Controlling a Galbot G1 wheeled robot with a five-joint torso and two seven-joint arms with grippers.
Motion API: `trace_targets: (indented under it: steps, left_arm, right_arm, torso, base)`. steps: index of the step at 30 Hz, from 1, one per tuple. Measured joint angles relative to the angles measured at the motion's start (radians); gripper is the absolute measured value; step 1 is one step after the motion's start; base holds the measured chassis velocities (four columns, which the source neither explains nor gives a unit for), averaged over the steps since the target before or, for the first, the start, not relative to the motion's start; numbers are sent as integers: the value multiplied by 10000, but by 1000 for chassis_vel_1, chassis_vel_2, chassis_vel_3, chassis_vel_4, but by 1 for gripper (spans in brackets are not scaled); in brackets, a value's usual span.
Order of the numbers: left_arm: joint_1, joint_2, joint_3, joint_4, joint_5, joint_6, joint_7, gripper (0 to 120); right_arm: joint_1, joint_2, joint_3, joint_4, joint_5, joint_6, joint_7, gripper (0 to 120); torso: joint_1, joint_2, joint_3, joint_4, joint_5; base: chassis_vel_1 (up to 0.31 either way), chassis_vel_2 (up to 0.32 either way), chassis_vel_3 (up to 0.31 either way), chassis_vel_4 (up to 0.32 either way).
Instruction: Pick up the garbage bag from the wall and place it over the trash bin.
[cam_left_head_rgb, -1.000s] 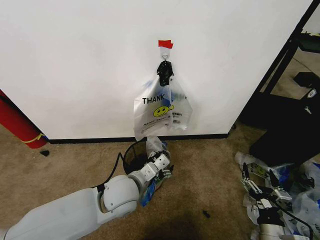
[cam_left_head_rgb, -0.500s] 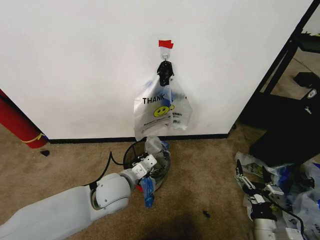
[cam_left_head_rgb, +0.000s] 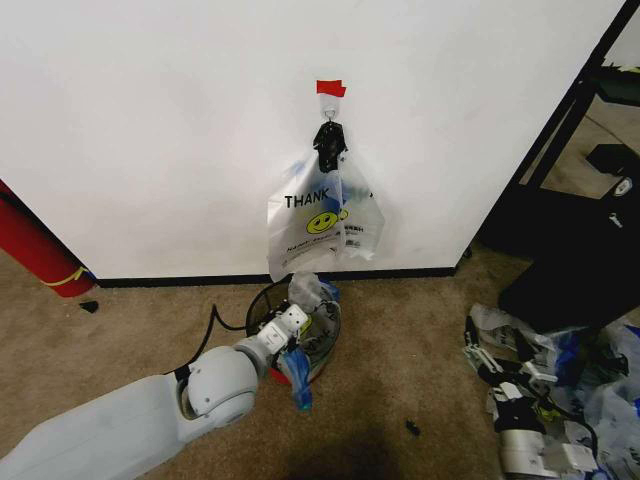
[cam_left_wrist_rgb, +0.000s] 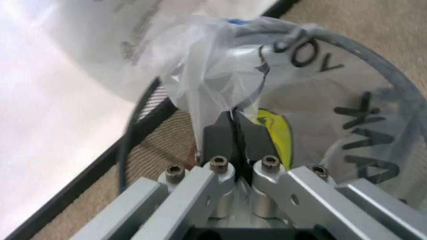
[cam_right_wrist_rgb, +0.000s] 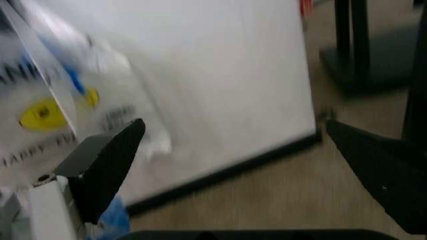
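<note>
**A:** Where is your left gripper (cam_left_head_rgb: 297, 318) relative to the trash bin (cam_left_head_rgb: 262, 300)?

**B:** Right over its mouth, near the middle, inside the rim. In the left wrist view your jaws are pinched closed on a bunched fold of the garbage bag (cam_left_wrist_rgb: 220, 75), and the black wire rim (cam_left_wrist_rgb: 143, 117) curves around just beyond the fingertips (cam_left_wrist_rgb: 217, 135).

**A:** And the bag itself?

**B:** It sits partly in and over the bin. A crumpled peak rises above the rim on the wall side, and a blue tail (cam_left_head_rgb: 297, 385) hangs down outside the rim toward your arm. So the bag runs across the bin from the wall side to the near side, with your jaws gripping it near the middle.

**A:** Which arm is nearer?

**B:** The left one, clearly. Your right gripper (cam_left_head_rgb: 505, 360) is well off to the right of the bin, jaws spread wide and empty, above the spare bags (cam_left_head_rgb: 600, 390) on the carpet.

**A:** What does the next move turn on?

**B:** I judge it turns on the loose edge outside the near rim: the bag is not yet spread around the whole rim. Another printed bag (cam_left_head_rgb: 320, 215) hangs on the hook above the bin.
</note>
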Motion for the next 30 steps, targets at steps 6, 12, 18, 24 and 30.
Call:
trace_targets:
  steps: [6, 12, 18, 24, 30]
  left_arm:
    - [291, 35, -627, -161, -140, -84, -5, 0]
    - [117, -362, -473, 414, -274, -394, -61, 0]
    - [372, -562, -697, 596, -237, -570, -235, 0]
    - [335, -666, -673, 607, -237, -574, -266, 0]
    - [333, -769, -556, 715, -228, -578, -253, 0]
  right_arm:
    - [1501, -1314, -1764, 550, 777, -2749, 2421, 100]
    - [4084, -2122, -4368, -400, 2335, -4666, 3902, 100]
    - [5849, -1382, -5881, -1346, 2368, -5456, 4843, 100]
    - [6419, -637, -6413, -1717, 2578, -6240, 6109, 100]
    - [6419, -376, -6339, -1849, 3479, -6494, 6984, 93]
  torso:
    - [1, 0, 1, -3, 0]
    - [1, -1, 2, -9, 1]
    - [2, 0, 2, 0, -2]
    - [2, -1, 1, -3, -2]
    - [1, 0, 1, -6, -3]
  base:
    - [0, 0, 0, 0]
    - [0, 0, 0, 0]
    - [0, 0, 0, 0]
    - [0, 0, 0, 0]
    - [0, 0, 0, 0]
